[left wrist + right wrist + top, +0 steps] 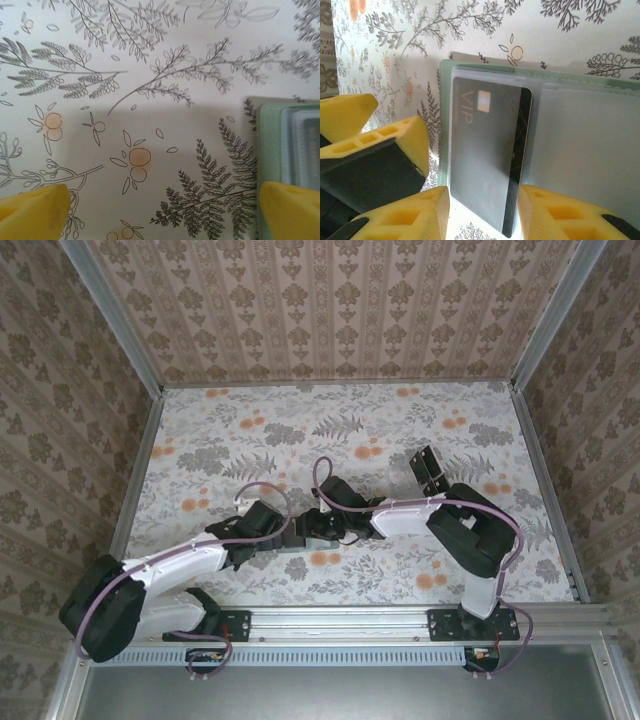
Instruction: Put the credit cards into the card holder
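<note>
Top view: both arms folded inward, meeting low over the floral table [400, 430]. Left wrist: left gripper [162, 212] spread wide, empty, card holder [267, 150] by its right fingertip [290, 210]. Right wrist: holder lying open, one credit card [485, 150] in its clear pocket, long axis pointing away, chip end farthest; right gripper [485, 217] parted astride the near end. Likely more cards to go.

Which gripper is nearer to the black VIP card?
Right. The right gripper straddles the end of the black VIP card; the left gripper has one finger at the edge of the card holder.
</note>
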Controlling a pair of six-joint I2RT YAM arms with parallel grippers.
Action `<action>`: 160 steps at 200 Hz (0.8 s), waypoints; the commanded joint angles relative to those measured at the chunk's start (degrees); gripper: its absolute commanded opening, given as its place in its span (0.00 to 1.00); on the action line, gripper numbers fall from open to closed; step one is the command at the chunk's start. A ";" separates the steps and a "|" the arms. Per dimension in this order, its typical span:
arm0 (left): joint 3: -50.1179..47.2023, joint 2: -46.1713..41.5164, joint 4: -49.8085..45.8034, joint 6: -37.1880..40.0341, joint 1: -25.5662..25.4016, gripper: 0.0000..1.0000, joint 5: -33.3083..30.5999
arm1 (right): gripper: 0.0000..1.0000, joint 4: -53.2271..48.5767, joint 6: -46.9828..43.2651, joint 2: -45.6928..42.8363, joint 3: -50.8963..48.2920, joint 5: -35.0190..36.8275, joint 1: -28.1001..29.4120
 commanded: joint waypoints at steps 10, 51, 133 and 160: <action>1.51 -3.35 -3.23 -0.61 1.30 1.00 -0.64 | 0.41 -4.95 -2.85 -2.71 1.28 2.29 -0.13; 1.61 -4.24 -4.02 -0.38 2.27 1.00 -0.68 | 0.29 -3.84 -2.43 -0.90 1.77 1.96 -0.21; 0.91 -4.78 -1.65 1.17 2.42 1.00 1.01 | 0.26 -0.88 -1.28 0.73 3.24 -0.14 0.02; 0.06 -6.05 1.91 2.82 2.51 1.00 3.76 | 0.30 -2.70 -2.36 -5.62 1.56 1.59 -0.44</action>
